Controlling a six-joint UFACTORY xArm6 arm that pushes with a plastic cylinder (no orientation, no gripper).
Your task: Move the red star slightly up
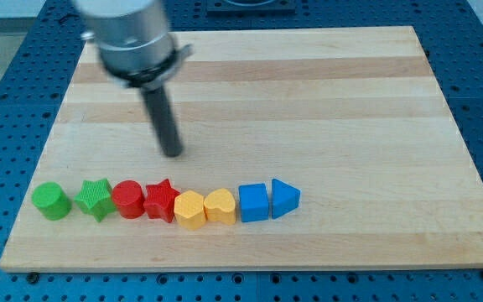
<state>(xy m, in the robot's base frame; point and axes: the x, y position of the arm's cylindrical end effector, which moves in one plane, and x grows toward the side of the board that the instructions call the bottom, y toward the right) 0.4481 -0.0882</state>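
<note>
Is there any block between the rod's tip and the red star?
No. In the camera view, only bare wood separates my tip from the red star, which sits just below it in the row.

Colours along the block row on the pale board

From left to right are seen a green cylinder (51,201), green star (96,199), red cylinder (128,200), red star (161,200), yellow hexagon (190,209), yellow heart (220,205), blue cube (254,202) and blue triangular block (284,198); the wooden board (309,101) is light and faintly striped, the surround blue.

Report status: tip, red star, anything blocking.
My tip above the row, clear of blocks. Red star untouched, wedged between red cylinder and yellow hexagon. Path upward open.
</note>
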